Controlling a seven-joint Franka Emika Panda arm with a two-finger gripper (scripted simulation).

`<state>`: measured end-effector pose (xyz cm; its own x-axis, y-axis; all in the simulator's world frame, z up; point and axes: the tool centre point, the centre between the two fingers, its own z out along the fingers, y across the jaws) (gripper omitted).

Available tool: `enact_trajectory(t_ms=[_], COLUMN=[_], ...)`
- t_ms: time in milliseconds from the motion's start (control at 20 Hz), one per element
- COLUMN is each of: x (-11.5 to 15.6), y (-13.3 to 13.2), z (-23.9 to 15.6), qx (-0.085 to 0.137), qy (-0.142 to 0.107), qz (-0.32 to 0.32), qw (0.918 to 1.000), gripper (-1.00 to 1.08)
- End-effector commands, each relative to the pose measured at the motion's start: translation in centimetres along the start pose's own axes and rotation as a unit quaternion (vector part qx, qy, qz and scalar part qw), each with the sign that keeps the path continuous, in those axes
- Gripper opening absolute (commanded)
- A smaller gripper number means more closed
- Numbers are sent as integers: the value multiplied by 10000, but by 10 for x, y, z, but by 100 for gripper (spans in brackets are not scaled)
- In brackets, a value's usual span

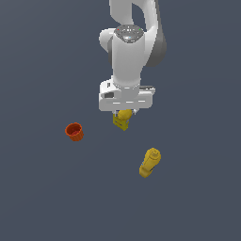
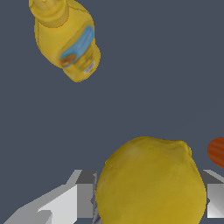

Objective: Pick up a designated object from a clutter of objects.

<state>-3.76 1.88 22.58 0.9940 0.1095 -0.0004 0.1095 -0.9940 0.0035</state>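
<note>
4 objects on the dark grey floor [image 1: 42, 197], and we sweep across the exterior view from its left. First up, the small red-orange cup [image 1: 74, 132], sitting on its own with its mouth tipped toward the camera, well apart from everything else. Moving along to the middle, the white Panda arm [image 1: 127, 52] comes straight down from the top of the picture, and its gripper [image 1: 124, 113] sits right over the yellow box [image 1: 121, 123], of which only a lower corner pokes out beneath the hand. Between the fingers there's the lemon [image 1: 125, 114], the small, round, plain yellow one, showing just under the white gripper body and above the box; whether it touches the box can't be told from here.

The wrist view settles the grip: the lemon [image 2: 151, 183] fills the space between the 2 grey fingers [image 2: 85, 197], pressed in from both sides (held snugly, jaws narrowed onto the fruit). A sliver of the cup [image 2: 216, 152] peeks in at the picture's edge.

Over to the exterior view's right now, and the yellow squeeze bottle [image 1: 150, 162] stands upright, near the gripper but clear of it. The wrist camera catches that bottle [image 2: 68, 39] too, blue label showing.
</note>
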Motion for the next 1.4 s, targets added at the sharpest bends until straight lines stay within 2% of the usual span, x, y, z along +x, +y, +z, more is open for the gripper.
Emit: enact_trajectory(t_ms=[0,750,1000,1350], x=[-3,-13,-13,-12], y=[-18,-119,-139,-153], z=[-26,-166,-195,-214], qx=[-5,7,11,17], qy=[1,1,1,2], qz=[2,-5,-5,-2], qw=[10000,10000,10000,10000], gripper=[-100,-100,-100,-100])
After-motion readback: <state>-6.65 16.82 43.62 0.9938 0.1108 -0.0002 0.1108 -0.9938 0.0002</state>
